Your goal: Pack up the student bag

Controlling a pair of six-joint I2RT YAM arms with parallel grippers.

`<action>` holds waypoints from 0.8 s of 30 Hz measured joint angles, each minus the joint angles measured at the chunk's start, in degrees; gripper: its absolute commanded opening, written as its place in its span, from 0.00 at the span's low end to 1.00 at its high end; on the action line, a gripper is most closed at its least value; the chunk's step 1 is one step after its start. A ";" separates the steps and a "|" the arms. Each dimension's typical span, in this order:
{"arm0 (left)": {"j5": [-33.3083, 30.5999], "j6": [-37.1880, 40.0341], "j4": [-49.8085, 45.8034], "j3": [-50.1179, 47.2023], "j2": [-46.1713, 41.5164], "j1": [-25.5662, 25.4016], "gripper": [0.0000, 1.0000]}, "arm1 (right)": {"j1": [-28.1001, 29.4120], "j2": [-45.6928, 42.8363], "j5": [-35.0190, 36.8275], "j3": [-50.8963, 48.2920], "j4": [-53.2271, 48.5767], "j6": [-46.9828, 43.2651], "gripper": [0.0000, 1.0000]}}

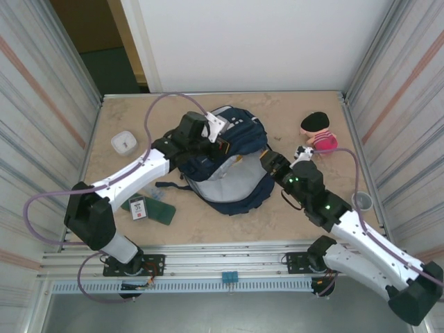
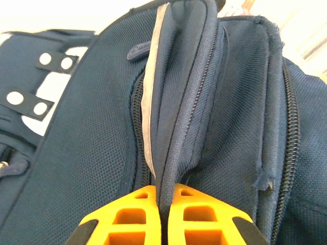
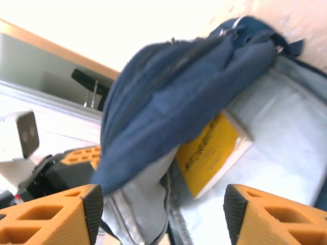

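Orange left gripper (image 2: 163, 199) pinches a fold of the student bag (image 2: 102, 143), central on the table (image 1: 291, 111), holding it open. Right gripper (image 3: 163, 201) hovers at the mouth, jaws apart, empty. Yellow book (image 3: 212, 150) apparently inside; doll (image 1: 318, 130), white box (image 1: 123, 142), green case (image 1: 154, 208) unpacked.

A yellow book (image 3: 210, 149) lies inside the open student bag (image 3: 168, 97).

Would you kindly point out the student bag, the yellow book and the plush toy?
student bag (image 1: 243, 142), top external view, on its navy outer fabric.
yellow book (image 3: 210, 147), right wrist view, on its cover.
plush toy (image 1: 316, 122), top external view, on its black head.
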 measured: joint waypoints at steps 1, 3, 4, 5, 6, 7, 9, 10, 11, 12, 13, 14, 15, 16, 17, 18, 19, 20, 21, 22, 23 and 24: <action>-0.31 0.00 0.72 -1.09 0.02 -0.76 0.00 | -0.39 -1.20 -0.07 0.00 -1.99 -0.98 0.64; -0.46 0.22 2.29 -3.21 0.46 -2.08 0.00 | -0.72 -2.91 -0.31 0.00 -5.14 -2.91 0.64; -0.46 0.39 3.48 -4.35 1.09 -2.71 0.00 | -0.83 -3.61 -0.48 0.00 -6.47 -3.74 0.64; -0.44 0.68 4.39 -5.25 1.84 -3.26 0.00 | -0.94 -4.13 -0.70 0.00 -7.48 -4.59 0.64; -0.39 1.07 5.38 -6.29 3.08 -3.89 0.00 | -1.16 -4.52 -1.09 0.00 -8.26 -5.14 0.64; -0.33 1.53 5.97 -7.04 4.44 -4.44 0.00 | -1.40 -4.74 -1.38 0.00 -8.90 -5.84 0.64; -0.15 2.82 6.93 -7.93 7.28 -5.49 0.00 | -1.92 -4.76 -1.88 0.00 -9.70 -6.60 0.64; -0.17 3.50 7.17 -8.13 8.61 -5.97 0.02 | -2.14 -4.55 -2.23 0.00 -10.10 -6.99 0.64; -0.20 4.13 7.32 -8.22 9.62 -6.32 0.05 | -2.38 -4.31 -2.73 0.00 -10.36 -7.34 0.64; -0.22 4.79 7.50 -8.22 10.69 -6.64 0.10 | -2.43 -3.89 -3.06 0.00 -10.58 -7.67 0.64; -0.22 5.35 7.76 -8.22 11.41 -6.82 0.17 | -2.60 -3.45 -3.37 0.00 -10.78 -7.82 0.64; -0.24 5.75 7.91 -8.22 11.74 -6.88 0.23 | -2.67 -3.04 -3.80 0.00 -10.86 -8.07 0.64; -0.22 5.77 8.00 -8.22 11.82 -6.88 0.30 | -2.69 -2.51 -4.24 0.00 -11.02 -8.39 0.64; -0.31 5.79 8.15 -8.22 11.72 -6.88 0.38 | -2.69 -2.05 -4.57 0.00 -11.10 -8.92 0.64; -0.31 5.60 8.24 -8.22 11.58 -6.86 0.47 | -2.69 -1.70 -4.85 0.00 -11.15 -9.25 0.65; -0.37 5.44 8.22 -8.22 11.26 -6.82 0.55 | -2.69 -1.40 -5.29 0.00 -11.19 -9.62 0.65; -0.35 5.20 8.17 -8.22 10.64 -6.82 0.61 | -2.86 -1.14 -6.03 0.00 -11.23 -10.21 0.65; -0.35 4.61 8.15 -8.22 9.86 -6.64 0.65 | -3.13 -0.90 -6.91 0.00 -11.23 -10.78 0.64; -0.37 3.78 8.00 -8.22 8.59 -6.34 0.67 | -3.50 -0.44 -8.11 0.02 -11.23 -11.96 0.64; -0.35 3.23 7.78 -8.20 7.17 -5.86 0.69 | -3.74 0.26 -9.46 0.13 -11.37 -13.44 0.64; -0.33 2.47 7.32 -8.17 5.46 -5.18 0.70 | -3.91 1.11 -10.78 0.39 -11.58 -15.06 0.64; -0.17 1.40 6.69 -8.15 3.37 -4.13 0.70 | -3.93 2.23 -12.35 0.83 -11.91 -17.20 0.65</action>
